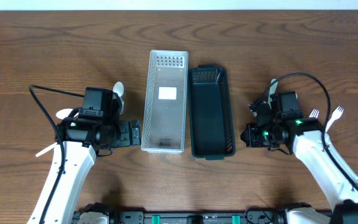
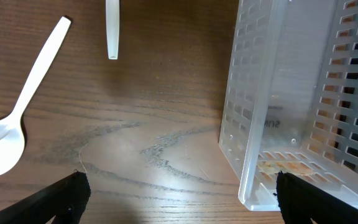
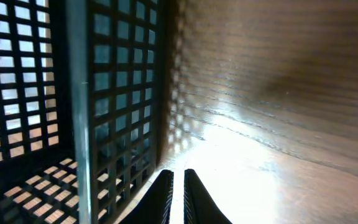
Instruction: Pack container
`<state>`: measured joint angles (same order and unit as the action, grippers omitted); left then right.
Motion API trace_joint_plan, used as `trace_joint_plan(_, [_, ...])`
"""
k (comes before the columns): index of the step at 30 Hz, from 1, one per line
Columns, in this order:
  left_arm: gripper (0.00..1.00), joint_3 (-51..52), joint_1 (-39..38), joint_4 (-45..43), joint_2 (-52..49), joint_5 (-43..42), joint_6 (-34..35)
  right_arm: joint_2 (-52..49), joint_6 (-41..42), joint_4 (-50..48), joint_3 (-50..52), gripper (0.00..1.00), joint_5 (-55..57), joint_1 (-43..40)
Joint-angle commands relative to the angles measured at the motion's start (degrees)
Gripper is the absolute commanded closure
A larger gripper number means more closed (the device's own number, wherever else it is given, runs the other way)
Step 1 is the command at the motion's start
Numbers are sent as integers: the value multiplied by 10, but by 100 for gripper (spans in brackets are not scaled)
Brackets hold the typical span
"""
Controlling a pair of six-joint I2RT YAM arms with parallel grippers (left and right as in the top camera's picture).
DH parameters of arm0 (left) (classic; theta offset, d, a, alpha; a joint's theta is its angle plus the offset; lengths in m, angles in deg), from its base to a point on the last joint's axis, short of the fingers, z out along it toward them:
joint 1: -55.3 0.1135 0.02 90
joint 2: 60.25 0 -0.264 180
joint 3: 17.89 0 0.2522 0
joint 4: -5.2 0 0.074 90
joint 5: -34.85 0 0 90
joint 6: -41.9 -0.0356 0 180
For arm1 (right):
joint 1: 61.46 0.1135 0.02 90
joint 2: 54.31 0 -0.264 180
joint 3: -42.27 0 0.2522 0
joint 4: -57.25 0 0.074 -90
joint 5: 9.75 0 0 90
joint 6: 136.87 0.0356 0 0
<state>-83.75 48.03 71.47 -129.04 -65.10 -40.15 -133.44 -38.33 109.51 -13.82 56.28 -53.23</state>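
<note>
Packing has not begun, by the look of it. The clear plastic basket (image 1: 163, 102) and the dark mesh basket (image 1: 211, 115) stand side by side, touching, in the middle of the tabletop (image 1: 55, 50). Both look empty save for a white label on the clear one's floor. The cutlery all lies loose outside them — a white spoon (image 2: 8, 134) and other white pieces by the left arm, white forks (image 1: 336, 116) beyond the right arm. So every piece is left to pick up and load.

The left arm reaches in low, just beside the clear basket's near corner. The left fingers (image 2: 64, 198) are spread wide and hold nothing, with the spoon lying ahead and off to one side. The right arm sits near the dark basket's outer wall — the right fingers (image 3: 164, 196) are pressed together with nothing between them, pointing at bare wood.
</note>
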Motion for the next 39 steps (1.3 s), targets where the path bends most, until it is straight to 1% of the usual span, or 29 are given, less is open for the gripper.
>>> trace_joint_plan(1, [2,-7,2,2,0,-1,7,-24,-5,-13,-6,91,-44,17])
trace_joint_plan(7, [2,-7,2,2,0,-1,7,-40,-4,-46,-6,92,-81,31])
trace_joint_plan(10, [2,-7,2,2,0,-1,7,-40,-4,-66,-6,91,-109,31])
trace_joint_plan(17, [2,-7,2,2,0,-1,7,-40,9,-113,-6,91,-115,31])
trace_joint_plan(22, [2,-7,2,2,0,-1,7,-40,11,-126,-6,91,-114,30])
trace_joint_plan(23, [2,-7,2,2,0,-1,7,-40,11,-126,-6,91,-109,30])
trace_joint_plan(25, [2,-7,2,2,0,-1,7,-40,11,-124,-6,85,-80,29])
trace_joint_plan(29, [2,-7,2,2,0,-1,7,-40,30,-123,-7,84,-14,14])
trace_joint_plan(33, [2,-7,2,2,0,1,7,-35,37,-102,-30,76,65,-25])
trace_joint_plan(35, [2,-7,2,2,0,1,7,-30,37,-52,-72,65,138,-46])
trace_joint_plan(36, [1,-7,2,2,0,1,7,-29,36,-25,-98,62,172,-54])
trace_joint_plan(37, [2,-7,2,2,0,1,7,-29,35,3,-128,57,210,-60])
trace_joint_plan(38, [2,-7,2,2,0,1,7,-29,31,39,-170,39,256,-66])
trace_joint_plan(39, [2,-7,2,2,0,1,7,-29,25,60,-197,21,279,-68])
